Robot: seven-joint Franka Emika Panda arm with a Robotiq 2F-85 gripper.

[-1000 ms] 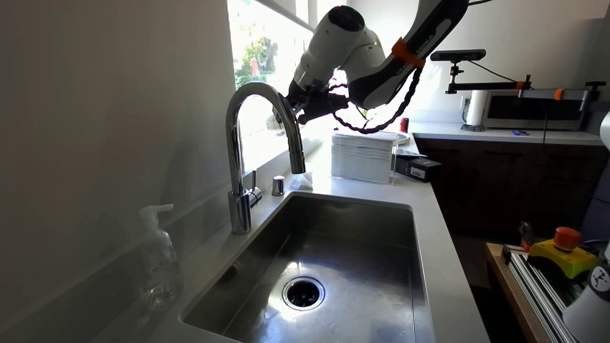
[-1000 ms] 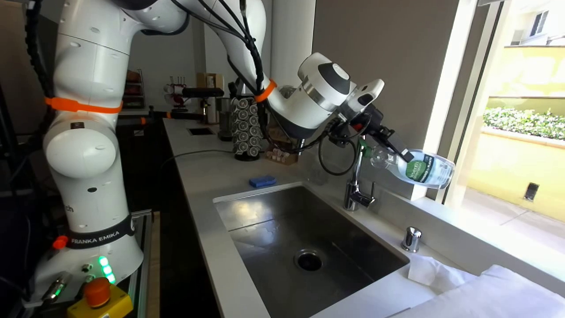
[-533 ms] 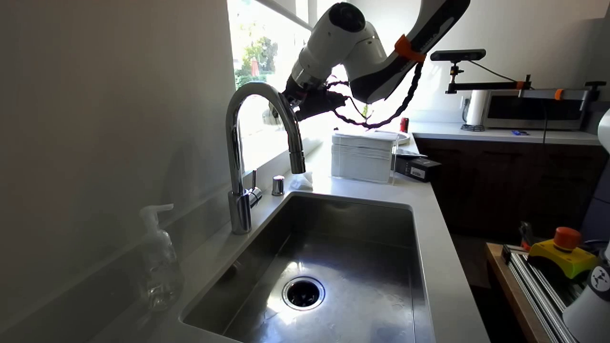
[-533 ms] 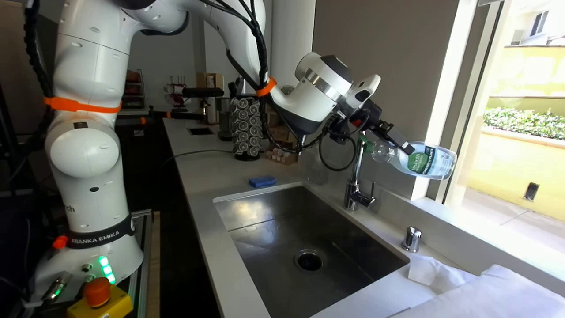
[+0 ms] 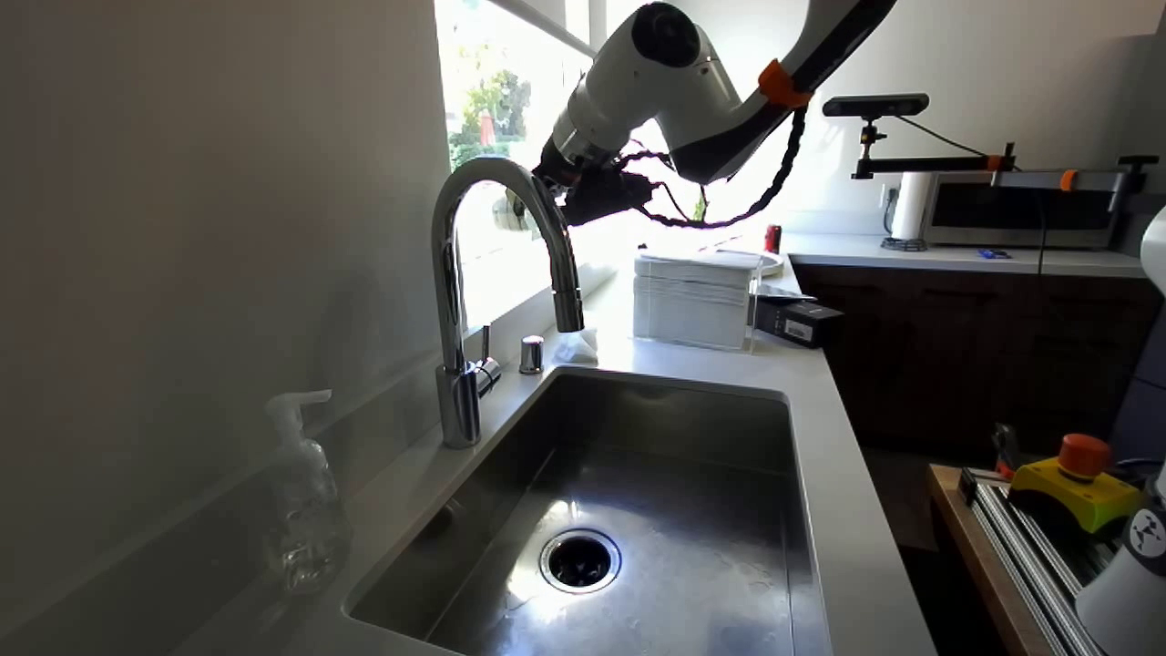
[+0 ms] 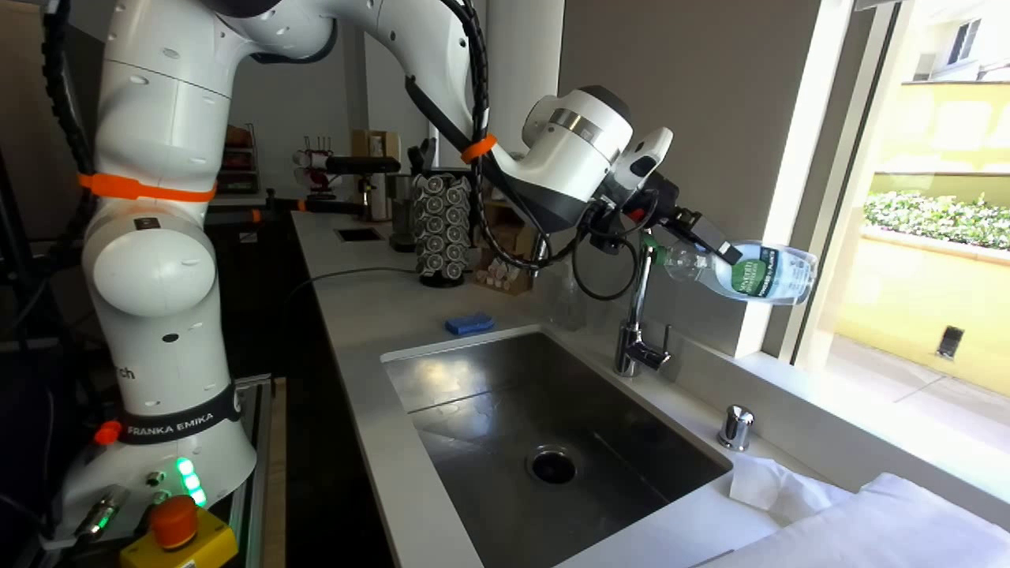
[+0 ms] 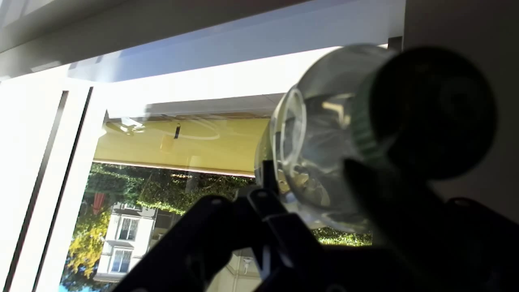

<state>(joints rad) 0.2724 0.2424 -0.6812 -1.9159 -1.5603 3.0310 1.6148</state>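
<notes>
Change: gripper [image 6: 734,258] and green-capped clear plastic bottle [image 6: 756,274] have risen together over the last second, bottle a touch more level now. Lies near-horizontal, base slightly below cap [image 7: 434,113]. Near finger [image 6: 721,245] sits at the same spot on it, so no slip that I can see. My read: a carry in progress, hold looks sound, nothing let go.

Tool: clamped on the bottle's shoulder; far finger hidden in both exterior views. Bottle is in the air, above the sill [image 6: 868,420], base pointing toward the window [image 6: 907,197]. Cap overlaps the gooseneck faucet [image 6: 631,339] in an exterior view; can't tell if they touch.

Surface: stainless sink [image 5: 692,538] set in white countertop [image 6: 371,315]. Blue sponge-like block [image 6: 469,324] near its edge, chrome cap fitting [image 6: 736,428] and crumpled white cloth [image 6: 781,489] near a corner, clear pump dispenser [image 5: 308,510] beside it along the wall. Farther along: clear holder of folded white towels [image 5: 692,305], black box [image 5: 798,322], red can [image 5: 772,239].

Room: microwave [image 5: 1016,210] and paper-towel roll [image 5: 911,208] over dark cabinets [image 5: 966,355]; pod carousel [image 6: 442,229]; e-stop [image 6: 175,525] by the robot base [image 6: 181,442].
</notes>
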